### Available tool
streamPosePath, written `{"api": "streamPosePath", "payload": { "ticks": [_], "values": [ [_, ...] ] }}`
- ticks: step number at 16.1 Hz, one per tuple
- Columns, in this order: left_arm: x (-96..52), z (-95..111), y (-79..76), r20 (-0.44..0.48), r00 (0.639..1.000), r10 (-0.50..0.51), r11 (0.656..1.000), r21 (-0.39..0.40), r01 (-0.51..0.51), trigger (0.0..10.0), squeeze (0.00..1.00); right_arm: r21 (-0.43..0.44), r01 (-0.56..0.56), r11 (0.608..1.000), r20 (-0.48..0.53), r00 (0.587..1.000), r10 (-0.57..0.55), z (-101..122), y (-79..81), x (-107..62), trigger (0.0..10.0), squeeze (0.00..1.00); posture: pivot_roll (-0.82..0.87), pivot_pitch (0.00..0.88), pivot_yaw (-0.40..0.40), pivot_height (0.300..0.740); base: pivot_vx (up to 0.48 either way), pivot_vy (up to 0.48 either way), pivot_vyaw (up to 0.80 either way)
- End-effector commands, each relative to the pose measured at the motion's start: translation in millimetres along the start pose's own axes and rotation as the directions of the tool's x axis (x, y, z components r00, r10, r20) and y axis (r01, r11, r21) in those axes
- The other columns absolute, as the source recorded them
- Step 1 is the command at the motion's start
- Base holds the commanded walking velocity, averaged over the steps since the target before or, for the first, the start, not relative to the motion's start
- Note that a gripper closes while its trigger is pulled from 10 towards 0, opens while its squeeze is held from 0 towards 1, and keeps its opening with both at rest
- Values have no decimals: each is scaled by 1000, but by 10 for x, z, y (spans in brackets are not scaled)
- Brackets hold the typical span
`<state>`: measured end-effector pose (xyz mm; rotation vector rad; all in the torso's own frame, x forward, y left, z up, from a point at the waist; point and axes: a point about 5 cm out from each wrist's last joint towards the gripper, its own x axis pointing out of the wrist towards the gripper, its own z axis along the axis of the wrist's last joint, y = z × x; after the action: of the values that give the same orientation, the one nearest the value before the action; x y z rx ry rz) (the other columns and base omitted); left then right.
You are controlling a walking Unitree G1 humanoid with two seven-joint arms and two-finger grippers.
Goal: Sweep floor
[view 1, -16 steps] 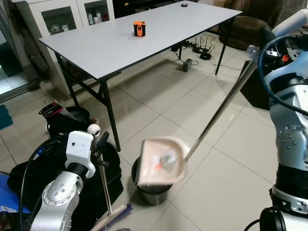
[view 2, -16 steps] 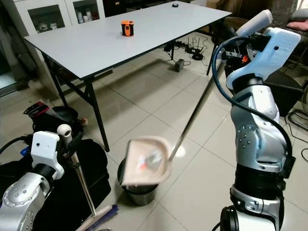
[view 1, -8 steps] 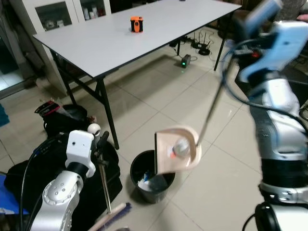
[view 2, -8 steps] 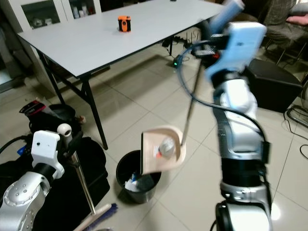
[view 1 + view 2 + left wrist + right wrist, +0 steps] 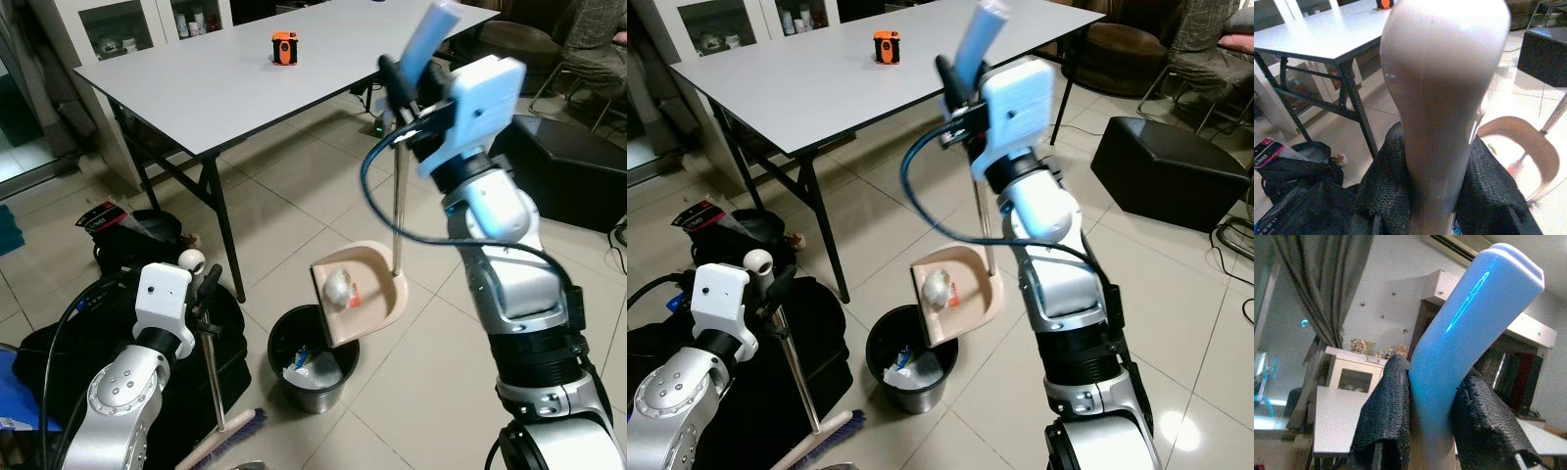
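step: emptying dustpan (image 5: 358, 294) into bin (image 5: 312, 357) (6 o'clock) | right gripper (image 5: 958, 90) clamps handle; left gripper (image 5: 204, 294) clamps broom (image 5: 217, 387) | next: tip further

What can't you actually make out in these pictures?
- Orange gadget on the table: too small to identify in the eye views.
- Broom head: cut off by the left eye view's bottom edge.
- Bin contents: partly hidden behind the dustpan.
- Left wrist view: the pale handle hides its centre.
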<state>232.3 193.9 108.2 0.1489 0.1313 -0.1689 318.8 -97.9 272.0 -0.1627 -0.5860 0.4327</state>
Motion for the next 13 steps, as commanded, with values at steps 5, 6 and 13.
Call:
{"api": "streamPosePath", "payload": {
  "ticks": [5,6,13],
  "values": [
    [43,55,-28,26,1000,-1,1000,16,1,10000,0,-141,-126,982,43,990,134,75,145,11,10000,0,16,0,13,740,0,0,0],
    [44,56,-29,26,1000,-1,1000,15,0,10000,0,-139,-129,982,43,990,136,73,153,10,10000,0,16,0,13,740,0,0,0],
    [46,57,-31,26,1000,6,1000,11,-6,10000,0,-88,-117,989,51,991,122,63,263,66,10000,0,18,0,11,740,0,0,0]
  ]
}}
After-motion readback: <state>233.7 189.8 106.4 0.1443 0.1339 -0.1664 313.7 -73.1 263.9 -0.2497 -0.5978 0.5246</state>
